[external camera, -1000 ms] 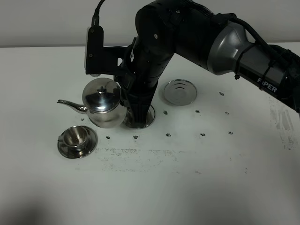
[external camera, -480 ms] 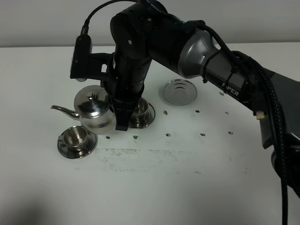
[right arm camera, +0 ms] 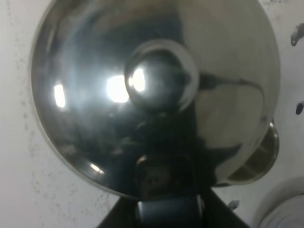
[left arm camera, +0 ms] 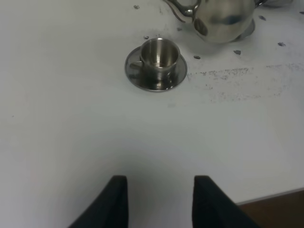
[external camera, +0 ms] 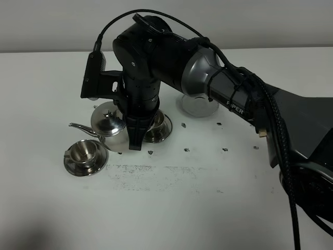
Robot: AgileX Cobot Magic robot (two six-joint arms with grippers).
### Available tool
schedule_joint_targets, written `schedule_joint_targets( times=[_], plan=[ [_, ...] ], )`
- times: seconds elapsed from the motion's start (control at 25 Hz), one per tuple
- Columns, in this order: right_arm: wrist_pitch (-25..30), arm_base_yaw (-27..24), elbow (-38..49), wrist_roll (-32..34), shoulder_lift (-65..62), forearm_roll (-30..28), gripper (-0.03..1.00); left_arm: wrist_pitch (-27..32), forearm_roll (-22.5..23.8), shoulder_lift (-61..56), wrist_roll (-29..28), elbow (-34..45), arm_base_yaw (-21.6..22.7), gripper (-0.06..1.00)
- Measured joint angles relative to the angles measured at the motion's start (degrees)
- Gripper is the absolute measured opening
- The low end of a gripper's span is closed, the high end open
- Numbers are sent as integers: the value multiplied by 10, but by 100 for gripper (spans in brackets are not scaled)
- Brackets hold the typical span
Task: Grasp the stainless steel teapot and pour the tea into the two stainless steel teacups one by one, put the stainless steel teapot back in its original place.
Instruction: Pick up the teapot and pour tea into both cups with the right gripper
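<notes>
The stainless steel teapot (external camera: 109, 129) hangs just above the table at the left, and its thin spout (external camera: 78, 126) points left above the nearer teacup (external camera: 85, 152) on its saucer. My right gripper (external camera: 133, 136) reaches across from the right and is shut on the teapot's handle side; the handle itself is hidden. The right wrist view looks straight down on the lid knob (right arm camera: 160, 83). The second teacup (external camera: 159, 125) stands right behind that gripper. My left gripper (left arm camera: 160, 202) is open and empty, far from the nearer teacup (left arm camera: 158, 53) and the teapot (left arm camera: 223, 19). No tea shows.
A bare steel saucer (external camera: 204, 108) lies behind the right arm, partly covered by it. Dark specks and a scuffed strip (external camera: 151, 171) mark the white table. The table's near edge (left arm camera: 270, 198) shows in the left wrist view.
The right arm has swung left and carried the teapot down and forward toward the nearer teacup. The second teacup has come into view behind the gripper, and the arm now partly covers the bare saucer.
</notes>
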Motion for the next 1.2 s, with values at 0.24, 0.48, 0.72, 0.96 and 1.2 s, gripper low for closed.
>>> schedule_joint_targets(
  times=[0.24, 0.48, 0.72, 0.96, 1.2],
  plan=[
    [0, 17, 0, 11, 0, -28, 17, 0, 0, 0, 0, 0, 0, 33],
    [0, 27, 0, 24, 1, -68, 17, 0, 0, 0, 0, 0, 0, 33],
    [0, 38, 0, 26, 2, -73, 17, 0, 0, 0, 0, 0, 0, 33],
    [0, 39, 0, 30, 17, -80, 17, 0, 0, 0, 0, 0, 0, 33],
    [-1, 42, 0, 43, 20, -98, 17, 0, 0, 0, 0, 0, 0, 33]
  ],
)
